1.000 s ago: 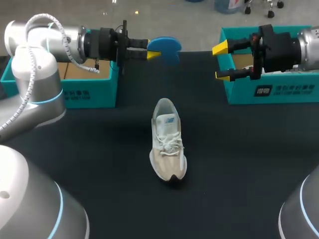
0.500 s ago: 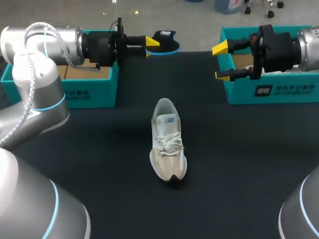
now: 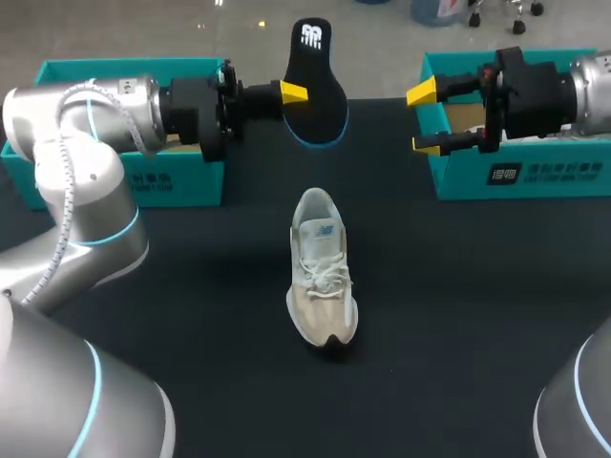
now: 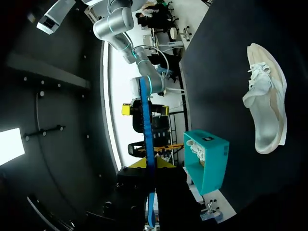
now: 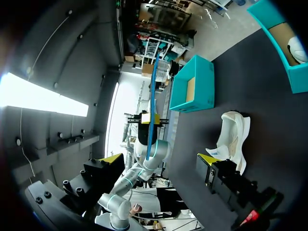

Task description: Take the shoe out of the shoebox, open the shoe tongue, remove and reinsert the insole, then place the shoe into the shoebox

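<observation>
1. The right claw (image 5: 160,158) has its two yellow tips spread wide apart.
2. Straight ahead of it, across the dark surface (image 5: 269,110), the left claw (image 5: 150,118) pinches the insole (image 5: 153,82), which is seen edge-on as a thin blue strip standing upright.
3. The pale shoe (image 5: 233,134) lies on the surface, close beside one of the right claw's fingers.
4. A teal shoebox (image 5: 195,91) sits beyond the shoe.
5. A second teal box (image 5: 281,38) stands well apart from it, with something white inside.

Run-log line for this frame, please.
left jaws: shut on insole, held aloft | right jaws: open, empty, by right shoebox | shoe: on table, insole out
</observation>
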### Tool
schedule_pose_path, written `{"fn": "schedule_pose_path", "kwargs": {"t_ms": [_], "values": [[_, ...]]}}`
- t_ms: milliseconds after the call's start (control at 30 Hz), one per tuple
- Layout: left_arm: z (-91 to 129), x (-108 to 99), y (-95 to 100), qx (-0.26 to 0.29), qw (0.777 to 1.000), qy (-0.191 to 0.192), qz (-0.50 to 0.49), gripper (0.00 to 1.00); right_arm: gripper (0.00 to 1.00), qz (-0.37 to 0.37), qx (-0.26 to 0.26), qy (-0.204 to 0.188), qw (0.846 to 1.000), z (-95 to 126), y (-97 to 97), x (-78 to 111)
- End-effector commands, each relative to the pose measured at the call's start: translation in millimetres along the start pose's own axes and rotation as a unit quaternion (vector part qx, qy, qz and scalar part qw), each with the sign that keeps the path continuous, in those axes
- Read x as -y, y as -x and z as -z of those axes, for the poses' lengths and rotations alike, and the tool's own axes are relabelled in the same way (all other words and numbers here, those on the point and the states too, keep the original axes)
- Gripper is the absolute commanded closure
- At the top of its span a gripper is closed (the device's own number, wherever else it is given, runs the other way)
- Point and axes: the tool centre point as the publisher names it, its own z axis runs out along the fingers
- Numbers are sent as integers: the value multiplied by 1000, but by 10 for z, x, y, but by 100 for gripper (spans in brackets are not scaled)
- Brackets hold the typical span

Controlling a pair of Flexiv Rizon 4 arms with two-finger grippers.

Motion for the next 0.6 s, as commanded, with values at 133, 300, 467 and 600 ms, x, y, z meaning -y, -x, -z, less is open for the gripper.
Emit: {"fn": "schedule_pose_path", "kwargs": {"t_ms": [133, 300, 467, 600], "values": [[15, 30, -23, -19, 1000, -5, 15, 100, 0, 0, 0, 0, 1000, -15, 2, -3], [-18, 31, -38, -15, 1000, -5, 14, 100, 0, -1, 13, -13, 1000, -59, -37, -59], [-126, 72, -42, -10, 1000, -12, 11, 100, 0, -1, 15, -20, 1000, -198, -59, -162], [-241, 108, -60, -8, 1000, -14, 9, 100, 0, -2, 6, -27, 1000, -341, -78, -254]]}}
